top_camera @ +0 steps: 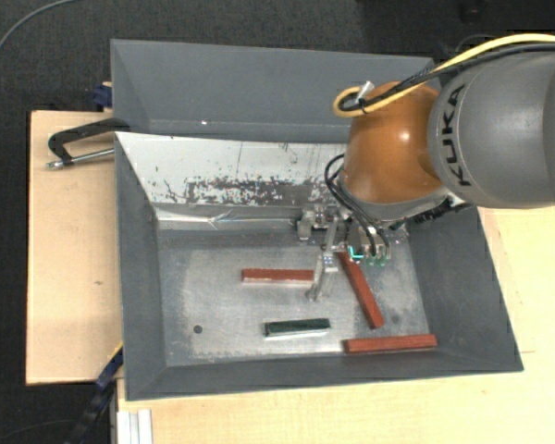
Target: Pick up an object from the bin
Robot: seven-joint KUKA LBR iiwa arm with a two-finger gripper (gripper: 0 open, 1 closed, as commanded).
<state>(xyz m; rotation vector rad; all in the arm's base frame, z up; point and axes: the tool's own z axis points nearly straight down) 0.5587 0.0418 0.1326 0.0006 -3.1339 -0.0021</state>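
My gripper [329, 265] hangs low over the right middle of the bin floor, under the orange cover. Its lower end comes down at the right end of a flat red stick [276, 275] that lies crosswise in the middle. A second red stick [364, 296] slants from just under the gripper towards the front right, its upper end hidden by the gripper. A short dark green stick [297, 327] lies in front of the gripper, apart from it.
A third red stick [389, 344] lies along the front wall at the right. A small dark speck [197, 331] sits on the floor at the front left. The arm and its cover hide the bin's back right part.
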